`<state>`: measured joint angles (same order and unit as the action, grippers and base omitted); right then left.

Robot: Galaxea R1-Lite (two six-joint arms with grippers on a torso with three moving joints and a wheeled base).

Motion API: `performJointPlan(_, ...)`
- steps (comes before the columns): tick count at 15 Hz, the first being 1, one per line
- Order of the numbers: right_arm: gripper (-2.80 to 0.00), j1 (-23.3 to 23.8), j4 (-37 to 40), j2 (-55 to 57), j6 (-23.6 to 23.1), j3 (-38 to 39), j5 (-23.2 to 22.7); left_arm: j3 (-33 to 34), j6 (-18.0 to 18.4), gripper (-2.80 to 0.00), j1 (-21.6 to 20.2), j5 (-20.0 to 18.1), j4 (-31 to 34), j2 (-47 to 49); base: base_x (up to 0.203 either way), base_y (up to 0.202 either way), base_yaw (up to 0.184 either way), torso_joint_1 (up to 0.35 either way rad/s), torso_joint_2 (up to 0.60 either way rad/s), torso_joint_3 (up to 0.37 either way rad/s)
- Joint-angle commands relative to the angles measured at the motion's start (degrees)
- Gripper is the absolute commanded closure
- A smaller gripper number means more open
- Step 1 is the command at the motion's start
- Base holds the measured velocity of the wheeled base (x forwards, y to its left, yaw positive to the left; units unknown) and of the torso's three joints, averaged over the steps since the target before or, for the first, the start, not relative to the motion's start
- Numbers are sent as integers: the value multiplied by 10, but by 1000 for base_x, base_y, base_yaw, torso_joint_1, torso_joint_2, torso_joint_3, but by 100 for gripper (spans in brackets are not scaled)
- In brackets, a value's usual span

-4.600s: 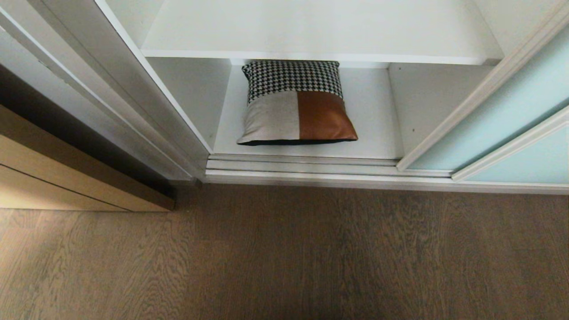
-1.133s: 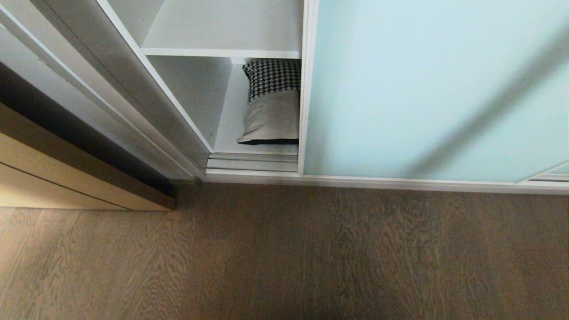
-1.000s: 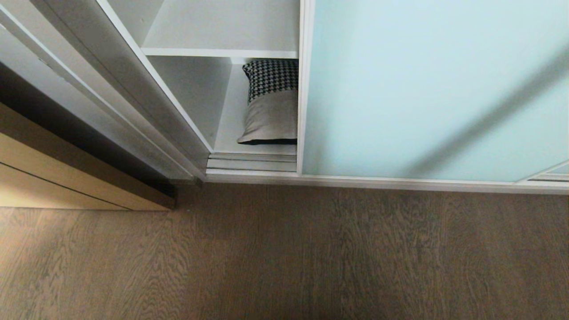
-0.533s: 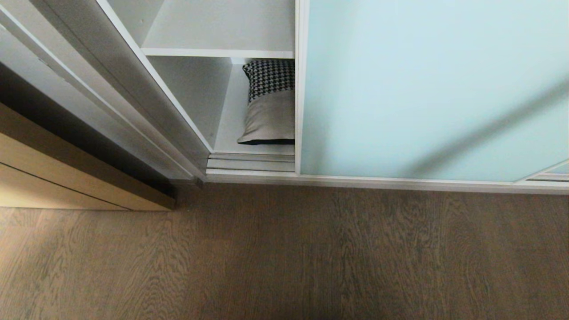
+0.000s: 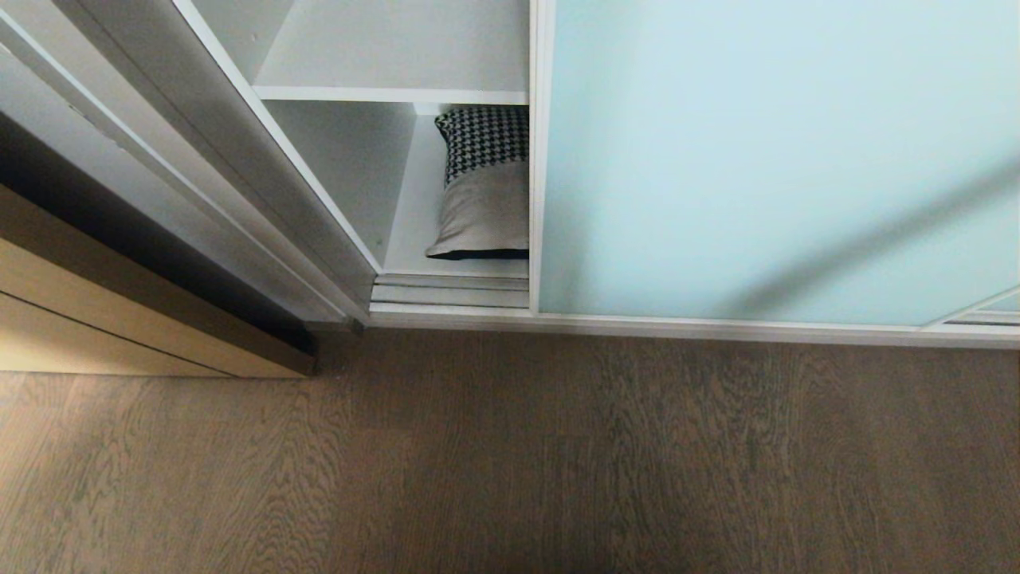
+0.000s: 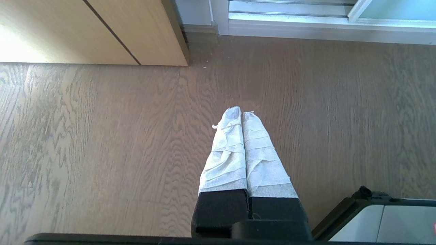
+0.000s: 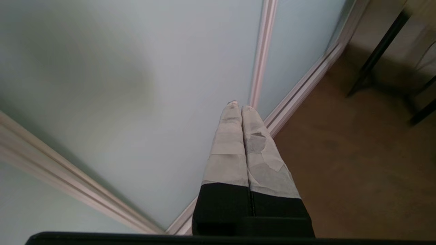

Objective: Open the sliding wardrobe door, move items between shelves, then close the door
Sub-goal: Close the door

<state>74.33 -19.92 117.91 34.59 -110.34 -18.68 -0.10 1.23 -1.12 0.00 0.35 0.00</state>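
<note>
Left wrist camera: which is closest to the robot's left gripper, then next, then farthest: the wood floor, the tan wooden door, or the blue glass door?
From the left gripper, shut:
1. Wood floor, right under the fingertips.
2. Tan wooden door, across the floor, off to one side.
3. Blue glass door, only a corner showing, at the far edge on the other side.

The sliding wardrobe door (image 5: 765, 159) slid left across the opening — where the whole cushion (image 5: 486, 191) had shown, only its houndstooth and beige-grey left part stayed visible, the rust-brown patch hidden. Over the last second the door crept only slightly further left.
</note>
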Motion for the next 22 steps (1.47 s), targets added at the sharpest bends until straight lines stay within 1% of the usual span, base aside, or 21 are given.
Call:
performJointPlan(1, 0, -14, -1, 19, 33, 0, -3, 0, 0, 0, 0, 0, 0, 1, 0, 0, 0, 0, 0, 0)
performJointPlan(2, 0, -20, -1, 18, 56, 0, -10, 0, 0, 0, 0, 0, 0, 1, 0, 0, 0, 0, 0, 0)
performJointPlan(5, 0, -29, -1, 13, 109, 2, -64, 0, 0, 0, 0, 0, 0, 1, 0, 0, 0, 0, 0, 0)
performJointPlan(9, 0, -51, 0, 5, 194, 3, -102, 0, 0, 0, 0, 0, 0, 1, 0, 0, 0, 0, 0, 0)
performJointPlan(14, 0, -64, -1, 9, 288, 1, -171, 0, 0, 0, 0, 0, 0, 1, 0, 0, 0, 0, 0, 0)
performJointPlan(16, 0, -66, -1, 12, 308, 1, -190, 0, 0, 0, 0, 0, 0, 1, 0, 0, 0, 0, 0, 0)
performJointPlan(19, 0, -73, -24, 21, 312, 1, -193, 0, 0, 0, 0, 0, 0, 1, 0, 0, 0, 0, 0, 0)
performJointPlan(22, 0, -81, -27, 33, 312, 1, -194, 0, 0, 0, 0, 0, 0, 1, 0, 0, 0, 0, 0, 0)
